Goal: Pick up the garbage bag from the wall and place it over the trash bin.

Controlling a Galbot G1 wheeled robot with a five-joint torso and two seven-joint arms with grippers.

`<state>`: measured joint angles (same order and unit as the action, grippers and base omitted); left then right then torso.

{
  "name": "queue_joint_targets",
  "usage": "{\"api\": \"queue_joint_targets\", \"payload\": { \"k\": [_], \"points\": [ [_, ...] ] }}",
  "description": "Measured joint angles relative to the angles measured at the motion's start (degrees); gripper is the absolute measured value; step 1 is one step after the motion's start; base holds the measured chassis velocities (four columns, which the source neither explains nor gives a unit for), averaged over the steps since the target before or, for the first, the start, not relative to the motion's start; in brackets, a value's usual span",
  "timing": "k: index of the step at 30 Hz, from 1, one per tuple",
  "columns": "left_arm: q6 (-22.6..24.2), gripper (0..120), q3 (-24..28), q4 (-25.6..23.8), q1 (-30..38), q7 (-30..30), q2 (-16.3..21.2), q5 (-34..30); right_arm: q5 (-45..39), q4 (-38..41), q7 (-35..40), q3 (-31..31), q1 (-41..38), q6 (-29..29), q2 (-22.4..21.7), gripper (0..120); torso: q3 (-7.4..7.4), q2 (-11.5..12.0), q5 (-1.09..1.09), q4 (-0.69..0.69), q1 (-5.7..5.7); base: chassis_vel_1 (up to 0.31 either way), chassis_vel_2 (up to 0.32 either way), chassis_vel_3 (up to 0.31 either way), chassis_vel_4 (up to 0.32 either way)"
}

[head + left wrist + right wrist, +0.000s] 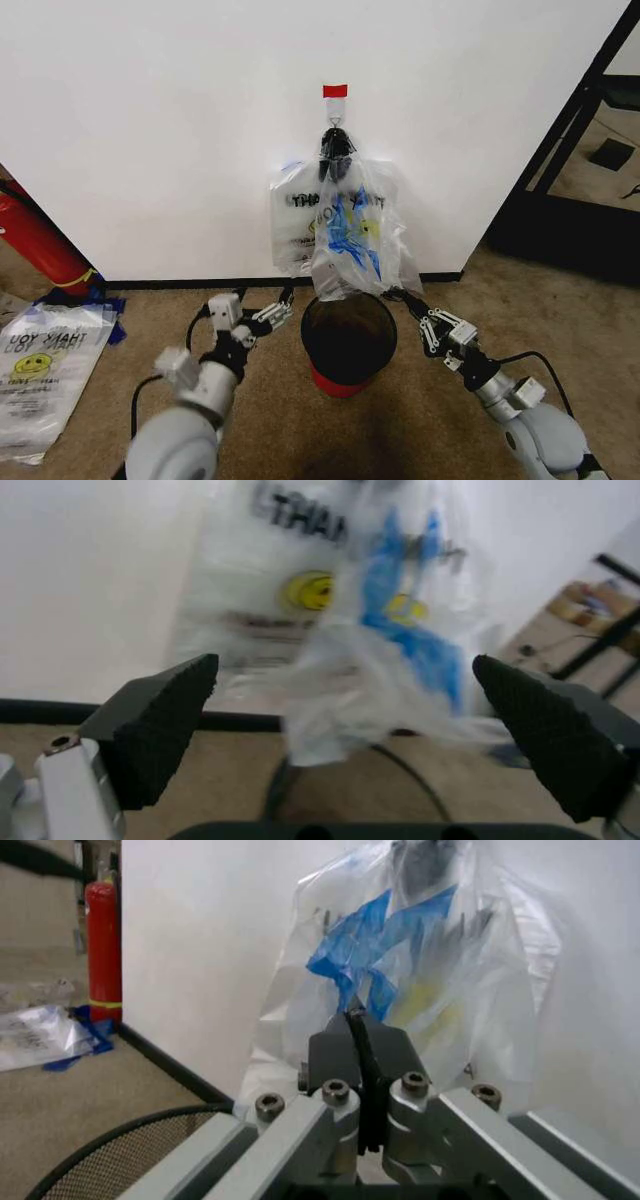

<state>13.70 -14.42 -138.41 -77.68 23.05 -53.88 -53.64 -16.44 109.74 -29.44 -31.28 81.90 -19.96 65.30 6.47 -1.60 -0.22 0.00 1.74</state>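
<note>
- Step in hand, as judged: the pick-up. The garbage bag (345,235) hangs from a black clip (336,146) under a red tape strip (335,91) on the wall (150,120); nothing is draped over the trash bin (348,338) yet.
- Location of bag: flat against the wall, its crumpled lower end just above the bin's rim. The bin stands on the carpet just in front of the baseboard, directly below the clip.
- Left gripper (283,305): low, beside the bin's left rim, forearm angled up toward the wall. In the left wrist view the left gripper (345,697) has its jaws spread wide, with the bag's lower bunch (340,697) framed between the pads (165,720) but not touching them.
- Right gripper (398,296): mirrored at the bin's right rim, tip at the bag's lower right edge. In the right wrist view the right gripper (358,1039) has its jaws pressed together; whether a fold of film is pinched between them, I cannot tell.
- Next move calls for, in my judgement: the left jaws closing on the lower film and a secure hold on the right, then freeing the handles from the clip. The film is thin, so slipping or tearing is a risk.
- Spare bags (45,365) of the same print lie on the floor at far left, beside a red cylinder (40,245); not involved.
</note>
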Motion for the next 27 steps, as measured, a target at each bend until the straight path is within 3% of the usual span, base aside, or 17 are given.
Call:
{"api": "queue_joint_targets", "payload": {
  "k": [2, 4, 8, 17, 20, 27],
  "points": [
    [0.29, 99, 0.25, -1.07, 1.9, -0.44, 1.38, -7.09, 0.33, -0.41, 0.01, 0.48, -0.1, 0.16, -0.09, 0, 0.0, 0.0, -0.01, -0.08, 0.0, 0.0, 0.0, 0.0, 0.0],
    [0.08, 99, 0.31, -1.16, 2.54, -1.03, 1.31, -10.2, 0.47, -0.68, 0.01, 1.04, -0.4, 0.35, -0.26, 0, 0.0, 0.0, 0.0, -0.08, 0.0, 0.0, 0.0, 0.0, 0.0],
    [-0.04, 98, 2.52, 1.56, 6.23, -1.44, -1.74, -19.04, 0.78, -0.69, 0.02, 1.71, -0.49, 0.75, -0.54, 0, 0.0, 0.0, -0.01, -0.03, 0.0, 0.0, 0.0, 0.0, 0.0],
    [1.17, 92, 8.83, 11.67, 16.99, 1.08, -8.39, -26.29, 0.87, 0.21, -0.09, 0.44, 0.89, 0.77, -1.22, 0, 0.0, 0.0, 0.0, -0.07, 0.0, 0.0, 0.0, 0.0, 0.0],
    [1.37, 79, 9.52, 16.1, 20.89, 2.07, -10.88, -29.04, 0.71, 0.65, -0.11, 0.0, 1.31, 0.87, -1.33, 0, 0.0, 0.0, 0.01, -0.07, 0.0, 0.0, 0.0, 0.0, 0.0],
    [1.72, 83, 9.33, 20.6, 23.26, 3.37, -14.03, -32.88, 0.71, 0.75, -0.27, -0.47, 1.72, 0.88, -1.31, 0, 0.0, 0.0, 0.0, -0.05, 0.0, 0.0, 0.0, 0.0, 0.0]
  ]
}}
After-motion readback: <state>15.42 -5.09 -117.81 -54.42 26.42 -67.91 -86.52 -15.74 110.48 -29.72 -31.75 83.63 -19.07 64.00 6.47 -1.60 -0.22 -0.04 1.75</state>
